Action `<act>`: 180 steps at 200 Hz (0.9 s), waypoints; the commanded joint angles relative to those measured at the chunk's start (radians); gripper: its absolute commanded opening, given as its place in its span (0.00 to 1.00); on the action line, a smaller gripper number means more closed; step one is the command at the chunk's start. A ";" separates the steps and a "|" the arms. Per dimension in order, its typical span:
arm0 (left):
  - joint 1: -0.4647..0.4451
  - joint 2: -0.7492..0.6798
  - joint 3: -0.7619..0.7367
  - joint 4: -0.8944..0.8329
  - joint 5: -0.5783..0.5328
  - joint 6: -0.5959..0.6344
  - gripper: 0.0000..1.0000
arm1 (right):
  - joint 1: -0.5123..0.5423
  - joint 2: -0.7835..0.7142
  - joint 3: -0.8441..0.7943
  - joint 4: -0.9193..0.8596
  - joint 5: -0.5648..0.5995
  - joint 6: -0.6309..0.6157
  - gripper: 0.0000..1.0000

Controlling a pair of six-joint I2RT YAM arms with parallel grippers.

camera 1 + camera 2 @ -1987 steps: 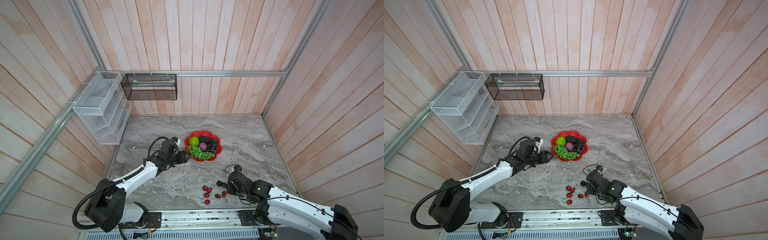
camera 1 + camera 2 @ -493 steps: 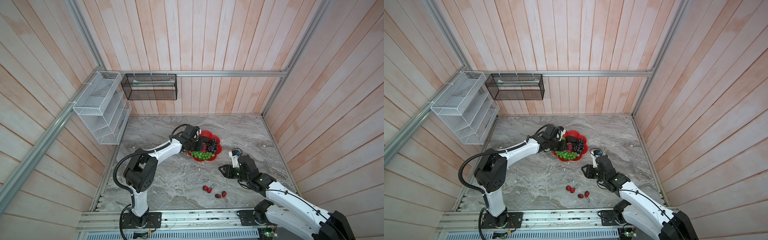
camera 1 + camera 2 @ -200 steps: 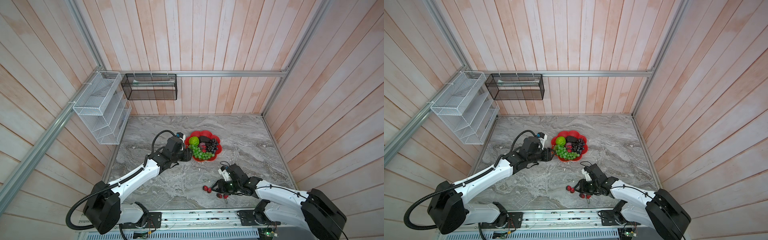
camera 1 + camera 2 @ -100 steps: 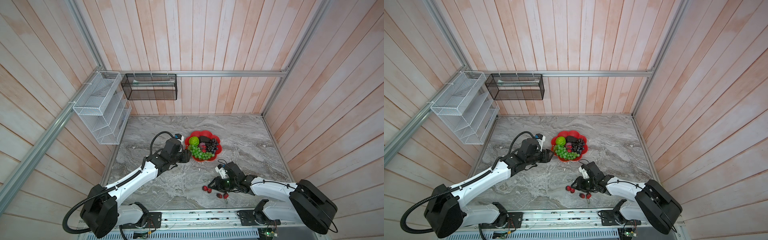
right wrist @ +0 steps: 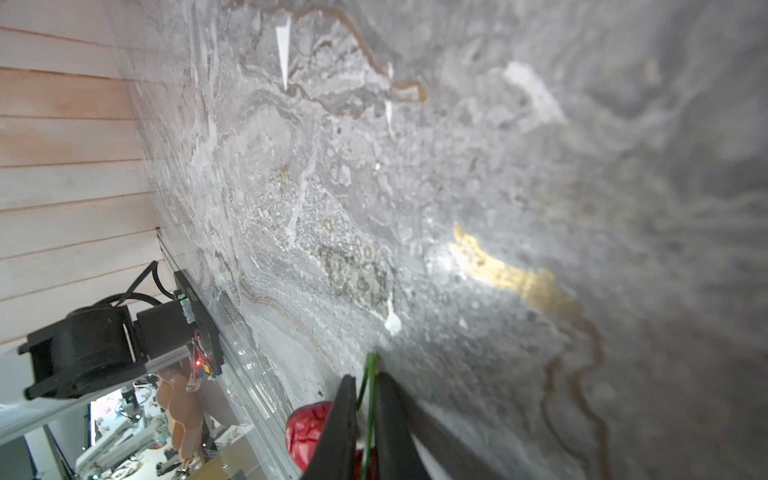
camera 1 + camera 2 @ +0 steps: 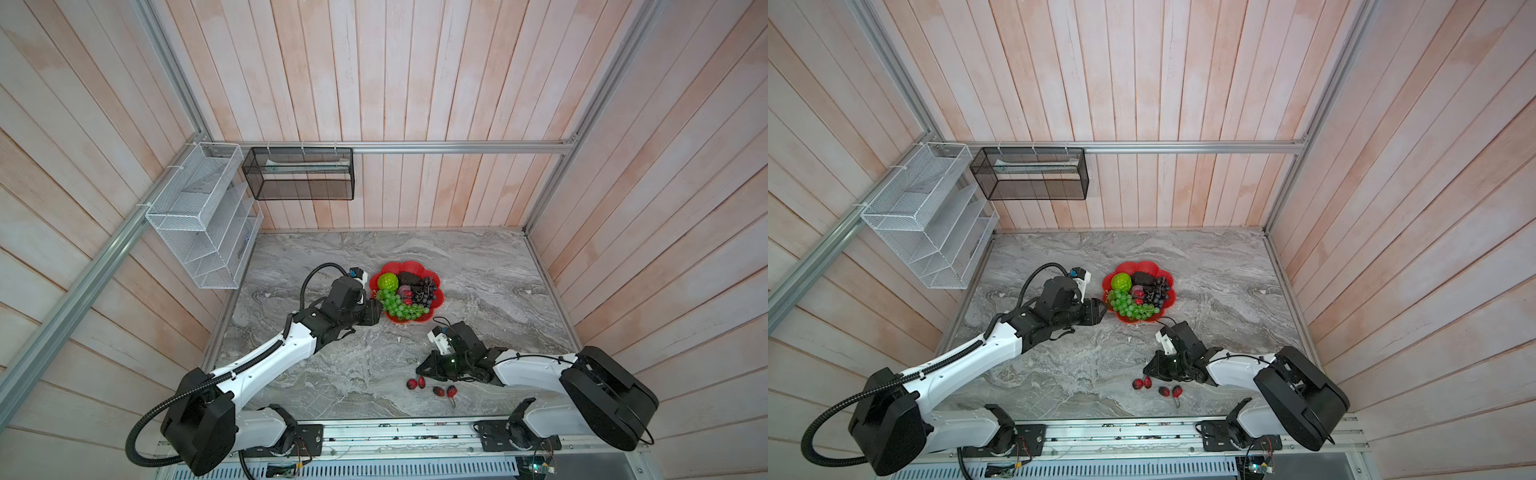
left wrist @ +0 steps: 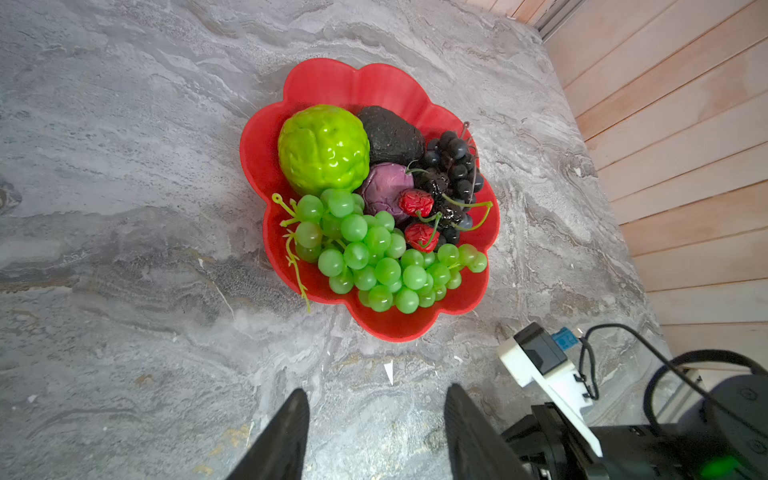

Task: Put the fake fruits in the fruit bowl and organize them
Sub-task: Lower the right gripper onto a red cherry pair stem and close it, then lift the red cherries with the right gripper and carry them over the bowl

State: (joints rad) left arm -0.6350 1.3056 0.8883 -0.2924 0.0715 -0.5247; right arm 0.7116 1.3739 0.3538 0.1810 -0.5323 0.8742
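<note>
Clamps right gripper (image 5: 365,380) nearly closed on thin green stems, with small red stemmed berries (image 5: 309,430) pressed against one finger (image 5: 343,424). Sits low, almost on the marble table (image 5: 457,187). In both top views, puts that gripper tip (image 6: 420,370) (image 6: 1148,368) right at the nearer pair of those berries (image 6: 417,382) (image 6: 1142,382). Touching the marble or just off it: cannot tell.

Holds left gripper (image 7: 376,401) (image 6: 376,309) released and empty over bare marble, just beside the rim of the fruit bowl (image 7: 332,79) (image 6: 409,266), on the side of the green grape bunch (image 7: 374,257). Note one grape stem trailing over that rim.

Leaves wide bare marble right of the bowl and behind it. Tighter at the front: loose berries near the table's front edge and its metal rail (image 6: 415,432).

Counts four red berries at the table front, in two pairs, plus two more in the bowl. One each in the bowl: green grape bunch, dark blue-black grape bunch (image 7: 455,160), bumpy lime-green ball (image 7: 324,149), dark avocado-like oval (image 7: 390,133), small purple ball (image 7: 384,185). Small black berries (image 7: 438,185) among the stems, number unreadable.
</note>
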 commanded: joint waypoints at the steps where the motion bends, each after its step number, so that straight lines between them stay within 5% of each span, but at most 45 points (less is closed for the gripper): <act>1: 0.003 0.033 0.030 -0.005 0.005 -0.031 0.55 | -0.006 0.005 0.015 -0.020 0.026 -0.047 0.09; 70: -0.006 0.077 0.034 -0.025 -0.022 -0.140 0.55 | -0.014 -0.206 0.077 -0.167 0.180 -0.256 0.02; 136: -0.008 0.018 -0.008 -0.089 -0.155 -0.255 0.55 | -0.052 -0.387 0.044 -0.119 0.251 -0.282 0.00; 180: -0.008 -0.018 -0.042 -0.110 -0.202 -0.282 0.55 | -0.170 -0.350 0.146 -0.099 0.223 -0.371 0.00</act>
State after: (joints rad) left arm -0.6380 1.3090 0.8650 -0.3740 -0.0677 -0.7750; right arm 0.6044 0.9890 0.4179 0.0673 -0.3099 0.5728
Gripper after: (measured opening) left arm 0.550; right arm 0.048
